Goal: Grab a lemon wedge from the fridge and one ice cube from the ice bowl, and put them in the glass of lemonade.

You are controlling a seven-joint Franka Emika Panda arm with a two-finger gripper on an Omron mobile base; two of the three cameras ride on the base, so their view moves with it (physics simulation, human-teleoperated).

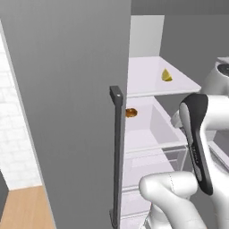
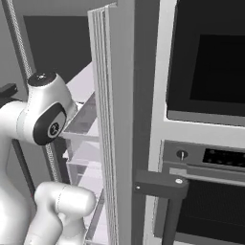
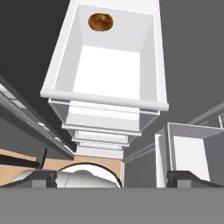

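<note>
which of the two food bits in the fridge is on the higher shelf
The yellow lemon wedge, on the upper white shelf; the orange-brown round item sits a level lower.

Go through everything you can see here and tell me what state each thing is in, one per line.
fridge: doors open, white shelves showing
lemon wedge: lying on an upper fridge shelf, untouched
orange-brown round item: resting at the back of the shelf below
gripper: open, holding nothing, fingertips apart
oven: door closed
</note>
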